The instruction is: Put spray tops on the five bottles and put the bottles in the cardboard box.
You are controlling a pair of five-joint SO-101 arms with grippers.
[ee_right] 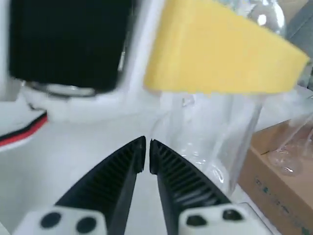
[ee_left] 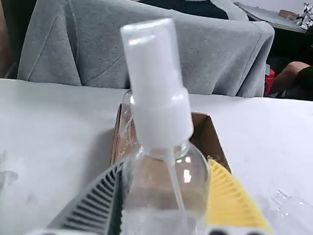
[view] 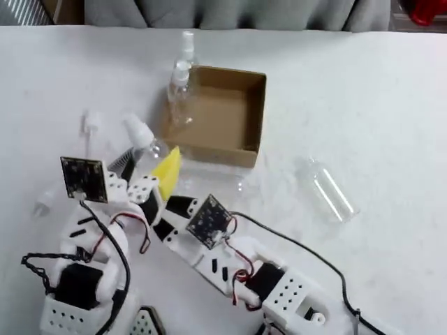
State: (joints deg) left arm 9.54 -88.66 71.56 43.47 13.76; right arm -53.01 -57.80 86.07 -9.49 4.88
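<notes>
Left gripper's (ee_left: pixel 165 169) jaws clamped the bottle (ee_left: pixel 166 188).
Long axis tilted, spray top (ee_left: pixel 156 83) toward the table's (view: pixel 363 91) far edge; right gripper's (ee_right: pixel 146 147) jaws nearly touched, empty.

Capped bottles: three, namely rear bottle (view: pixel 187 47), front bottle (view: pixel 179 94) and held bottle (view: pixel 147 144).
Bare bottles: two, namely the lying bottle (view: pixel 328 190) at right and the lying bottle in front of the box.
Loose tops: one, the loose top (view: pixel 91 125).
Boxes: one, the box (view: pixel 223 153).
Arms: two, left arm (view: pixel 87 223) and right arm (view: pixel 216 234).
Unsure: one faint clear thing (view: pixel 42 206); whether bottle or top, cannot tell.
</notes>
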